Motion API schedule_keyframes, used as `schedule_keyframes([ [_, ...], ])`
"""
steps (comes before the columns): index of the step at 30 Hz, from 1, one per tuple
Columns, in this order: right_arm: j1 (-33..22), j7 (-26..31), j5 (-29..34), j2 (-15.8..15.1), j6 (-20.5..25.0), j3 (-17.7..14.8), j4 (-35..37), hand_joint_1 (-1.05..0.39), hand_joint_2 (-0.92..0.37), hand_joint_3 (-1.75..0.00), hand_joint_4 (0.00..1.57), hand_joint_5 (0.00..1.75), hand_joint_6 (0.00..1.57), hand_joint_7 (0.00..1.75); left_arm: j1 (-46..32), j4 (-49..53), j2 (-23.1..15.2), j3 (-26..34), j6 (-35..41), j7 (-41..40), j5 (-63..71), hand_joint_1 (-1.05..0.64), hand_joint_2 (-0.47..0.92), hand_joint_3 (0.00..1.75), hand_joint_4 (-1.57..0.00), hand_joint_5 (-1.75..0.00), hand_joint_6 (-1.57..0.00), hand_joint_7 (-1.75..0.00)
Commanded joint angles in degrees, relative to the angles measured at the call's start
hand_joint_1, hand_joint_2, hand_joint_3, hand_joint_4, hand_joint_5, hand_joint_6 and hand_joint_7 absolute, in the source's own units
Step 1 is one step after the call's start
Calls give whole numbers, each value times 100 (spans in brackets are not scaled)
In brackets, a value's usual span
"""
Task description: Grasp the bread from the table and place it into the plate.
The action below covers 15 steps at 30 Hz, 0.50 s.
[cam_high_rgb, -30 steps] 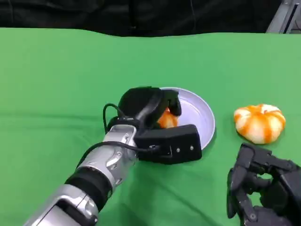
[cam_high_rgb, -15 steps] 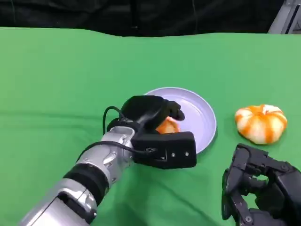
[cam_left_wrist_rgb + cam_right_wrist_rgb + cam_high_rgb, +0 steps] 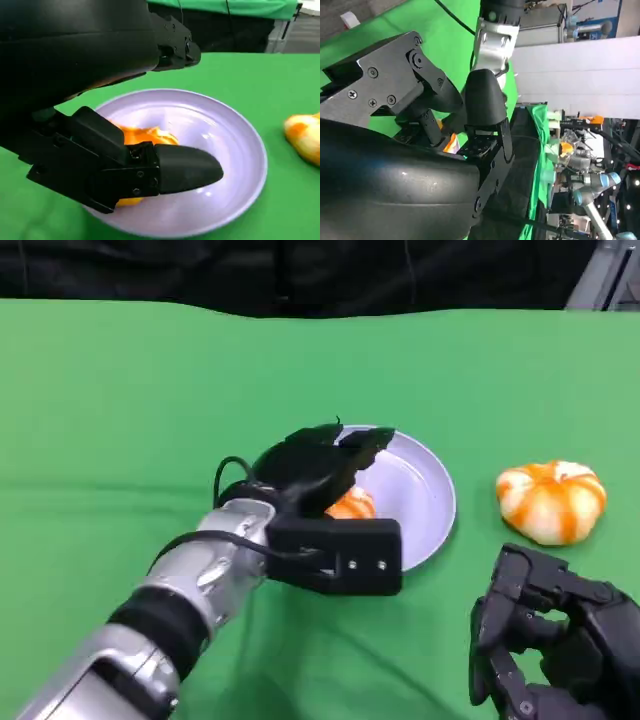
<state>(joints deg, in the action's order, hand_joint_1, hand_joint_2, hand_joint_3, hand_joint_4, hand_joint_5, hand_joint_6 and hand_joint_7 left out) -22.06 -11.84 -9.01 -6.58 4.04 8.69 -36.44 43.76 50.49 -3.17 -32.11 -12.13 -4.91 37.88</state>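
A small orange-glazed bread [image 3: 352, 505] lies in the pale lilac plate [image 3: 420, 490] near its left rim. My left hand [image 3: 315, 465] hovers just over it with its fingers spread apart, holding nothing. In the left wrist view the bread [image 3: 142, 136] rests on the plate [image 3: 235, 155], with the thumb in front of it and the other fingers [image 3: 170, 47] raised above it. A second, larger round bread [image 3: 552, 500] sits on the green table to the right of the plate. My right hand [image 3: 555, 640] is low at the near right, loosely bent and holding nothing.
The green tablecloth [image 3: 150, 410] covers the whole table, with a dark backdrop beyond its far edge. The second bread [image 3: 305, 137] shows past the plate's rim. The right wrist view looks along my right hand [image 3: 420, 150] toward a lab background.
My left hand's fingers have lifted and spread, letting go of the small bread, which now lies in the plate. The right hand has barely moved.
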Motion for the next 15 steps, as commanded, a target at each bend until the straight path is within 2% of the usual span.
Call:
schedule_keyframes([
  [1,18,48,39,1,-27,3,24,-6,-51,-132,85,175,72,165,-427,-958,-448,303,84,535,-302,-105,92,82,0,0,0,0],
  [5,20,61,52,3,-33,10,26,-5,-50,-133,85,175,72,164,-660,-1520,-574,416,251,827,-377,-105,92,80,0,0,-1,0],
  [6,35,55,21,0,0,4,28,-5,-50,-133,85,175,73,164,-1025,-2260,-829,690,199,1164,-774,-105,92,80,0,0,-1,0],
  [7,57,71,32,7,2,2,47,-6,-51,-133,85,175,72,164,-1447,-3028,-1011,1044,250,1591,-1397,-60,92,53,-2,-1,-15,-3],
  [8,80,77,29,16,3,1,72,-6,-51,-132,85,175,72,165,-1835,-3692,-1153,1356,310,1930,-1945,-35,92,45,-6,-3,-23,-5],
  [9,98,75,20,25,-11,0,99,-6,-51,-132,85,175,72,165,-2139,-4191,-1248,1581,393,2150,-2316,-17,92,42,-13,-6,-31,-7],
  [10,106,73,15,31,-25,0,117,-6,-51,-132,85,175,71,165,-2291,-4435,-1274,1686,483,2255,-2483,-3,92,42,-22,-9,-40,-8],
  [11,123,60,-13,33,-4,2,133,-6,-51,-132,86,175,71,165,-2543,-4815,-1311,1868,645,2416,-2821,2,92,43,-32,-12,-47,-10],
  [13,147,43,-45,28,35,5,149,-6,-52,-133,86,175,71,165,-2937,-5431,-1295,2182,1047,2683,-3480,10,90,54,-72,-14,-78,-11],
  [14,172,48,-23,20,48,11,168,-7,-52,-132,86,175,71,165,-3183,-5759,-1258,2387,1319,2831,-3983,11,88,59,-79,-12,-83,-10],
  [15,203,58,15,20,33,20,205,-6,-51,-132,86,175,70,165,-3378,-6030,-1217,2560,1621,2933,-4429,14,71,93,-109,-18,-114,-25],
])
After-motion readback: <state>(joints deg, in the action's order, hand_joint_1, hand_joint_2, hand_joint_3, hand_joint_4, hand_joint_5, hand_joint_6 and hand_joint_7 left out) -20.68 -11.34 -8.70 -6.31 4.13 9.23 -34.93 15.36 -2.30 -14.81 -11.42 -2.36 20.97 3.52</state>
